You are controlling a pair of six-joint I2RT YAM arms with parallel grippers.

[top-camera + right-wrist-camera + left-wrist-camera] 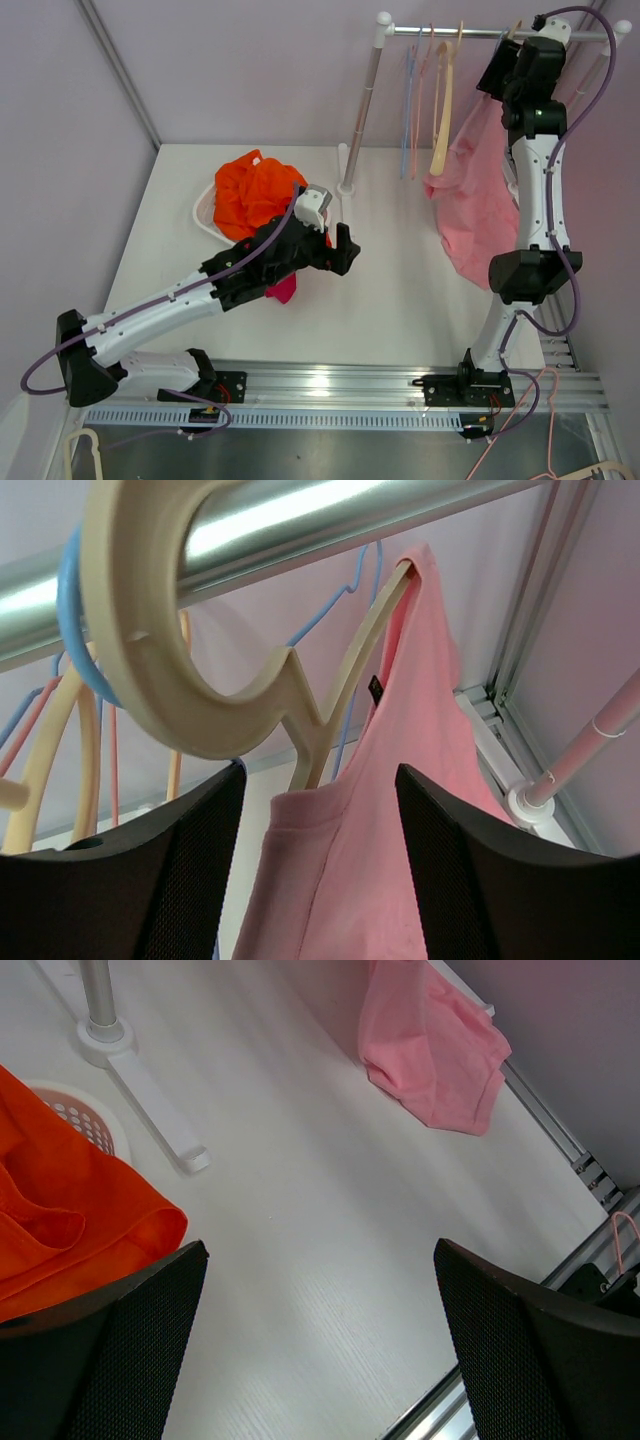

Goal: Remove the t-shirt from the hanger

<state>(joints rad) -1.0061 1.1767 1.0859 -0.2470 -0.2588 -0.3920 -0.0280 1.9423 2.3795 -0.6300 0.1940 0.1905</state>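
A pink t-shirt (472,205) hangs from a cream hanger (330,710) on the metal rail (470,32) at the back right; its hem reaches the table. My right gripper (500,72) is up at the rail, open, its jaws either side of the shirt's collar (330,860) just below the hanger's hook, not closed on it. My left gripper (342,243) is open and empty, well above the middle of the table, beside the orange cloth. The pink shirt also shows far off in the left wrist view (430,1045).
A white basket (205,215) with orange cloth (258,190) sits at the back left; a magenta cloth (283,290) lies under the left arm. Empty cream, blue and pink hangers (425,90) hang on the rail. The rack's post and foot (348,180) stand mid-table.
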